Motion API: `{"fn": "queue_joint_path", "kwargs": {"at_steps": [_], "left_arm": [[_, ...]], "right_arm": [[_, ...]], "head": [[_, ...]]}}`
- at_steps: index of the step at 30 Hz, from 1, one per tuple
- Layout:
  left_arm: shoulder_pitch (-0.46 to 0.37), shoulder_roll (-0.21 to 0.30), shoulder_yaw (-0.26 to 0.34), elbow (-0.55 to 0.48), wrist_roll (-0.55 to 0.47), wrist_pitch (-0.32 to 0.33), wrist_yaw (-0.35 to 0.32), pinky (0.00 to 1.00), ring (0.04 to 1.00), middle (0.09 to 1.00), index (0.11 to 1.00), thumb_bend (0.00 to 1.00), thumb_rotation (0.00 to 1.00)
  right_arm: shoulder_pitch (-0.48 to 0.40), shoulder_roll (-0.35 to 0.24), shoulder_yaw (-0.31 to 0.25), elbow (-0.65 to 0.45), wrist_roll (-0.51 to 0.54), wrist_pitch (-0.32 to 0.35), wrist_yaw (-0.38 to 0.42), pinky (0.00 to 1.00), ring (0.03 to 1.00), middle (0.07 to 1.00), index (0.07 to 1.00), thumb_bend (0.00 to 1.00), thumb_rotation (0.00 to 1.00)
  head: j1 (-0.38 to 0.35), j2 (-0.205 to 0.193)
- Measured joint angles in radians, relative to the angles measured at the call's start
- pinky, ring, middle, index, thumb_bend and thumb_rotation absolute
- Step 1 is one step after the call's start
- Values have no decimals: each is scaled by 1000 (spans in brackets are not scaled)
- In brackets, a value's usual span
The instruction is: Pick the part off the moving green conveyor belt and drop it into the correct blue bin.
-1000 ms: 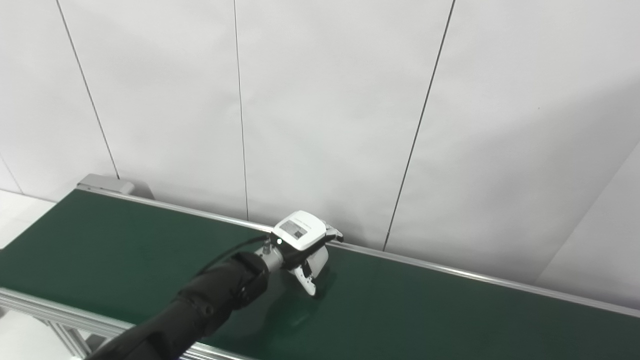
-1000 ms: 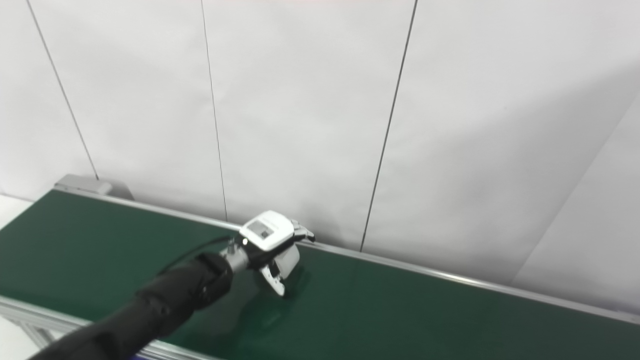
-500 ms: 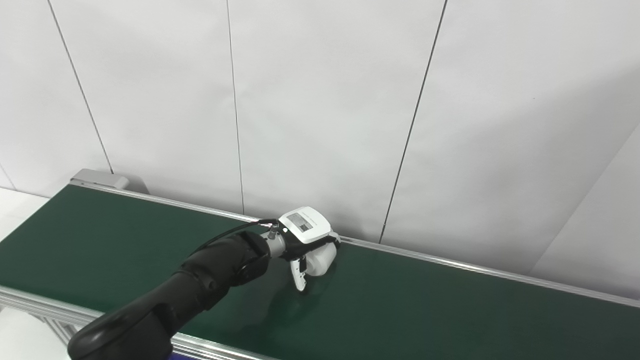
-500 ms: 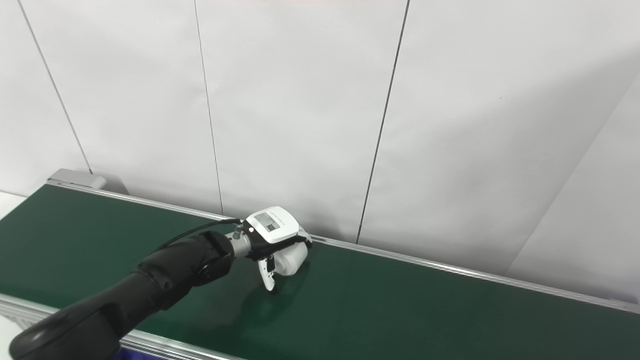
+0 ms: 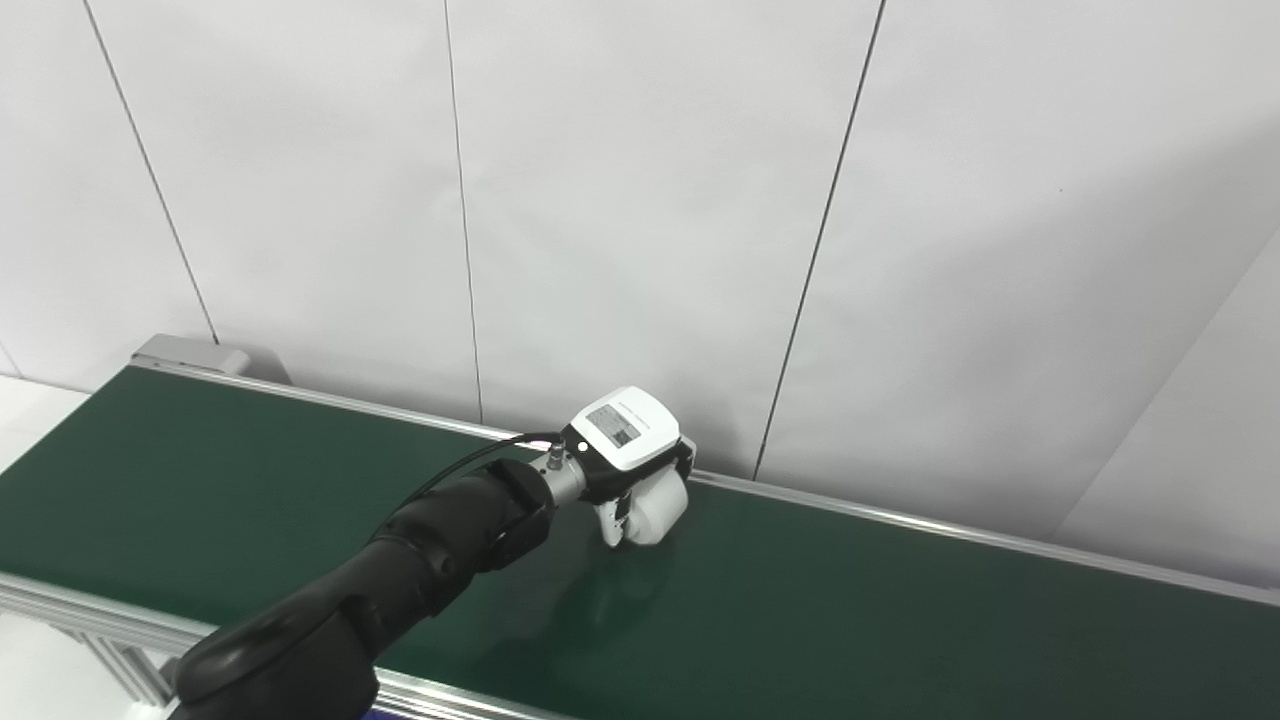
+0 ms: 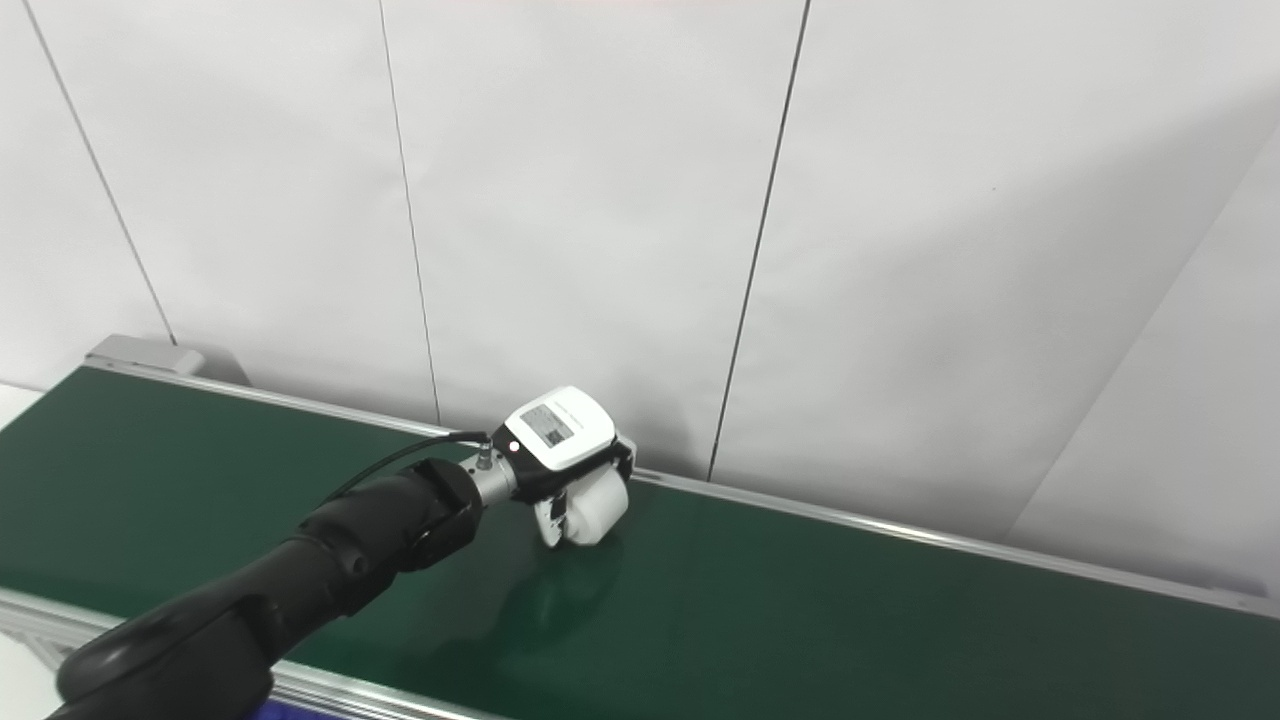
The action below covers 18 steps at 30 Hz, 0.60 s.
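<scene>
Fingers of the left robot hand (image 5: 632, 470) curl down and around a white, rounded part (image 5: 655, 508), so the hand is closed on it, with the white back of the hand and its small grey label facing up. Part and hand sit together low over the green conveyor belt (image 5: 850, 610), near its far edge; whether the part is touching the belt surface or is just clear of it cannot be told, though a faint pale reflection lies on the belt directly below. The black sleeved left arm (image 6: 330, 570) runs from the lower left corner of both views up to a short metal wrist piece, and a thin black cable (image 5: 470, 462) arcs along the top of the forearm to that wrist. Behind the hand, a silver rail (image 5: 900, 520) borders the far side of the belt, and another silver rail (image 5: 60, 600) edges the near side at lower left. A small grey end housing (image 6: 140, 354) sits at the far left end of the belt. Behind everything stands a white panelled wall (image 6: 600, 200) with thin dark seams
</scene>
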Motion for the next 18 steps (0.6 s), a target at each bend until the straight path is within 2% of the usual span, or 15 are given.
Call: {"fn": "queue_joint_path", "kwargs": {"at_steps": [5,12,14,15,16,18], "left_arm": [[2,-16,8,17,-19,-2,-3,417,425,496,506,502,0],[12,-21,19,-13,-28,26,-65,403,429,482,518,503,0],[22,-15,23,-47,-31,33,-84,393,421,480,516,504,0],[30,-7,25,-71,-33,32,-88,390,419,479,515,504,0],[40,4,29,-104,-39,28,-99,392,415,477,524,503,0],[71,35,47,-210,-49,23,-135,387,408,476,531,501,0]], "right_arm": [[0,0,1,-2,0,0,0,917,929,957,986,882,978],[1,1,4,-3,0,0,0,920,934,962,989,873,978],[1,1,7,-5,-1,0,1,922,935,963,992,871,986],[1,2,8,-6,-2,0,1,922,936,964,993,870,988],[2,3,9,-8,-3,0,1,922,936,963,992,870,991],[4,4,10,-16,-6,0,1,920,935,961,991,868,994]], "head": [[-3,3],[-9,17],[-9,17],[-15,31],[-20,52],[-20,52]]}}
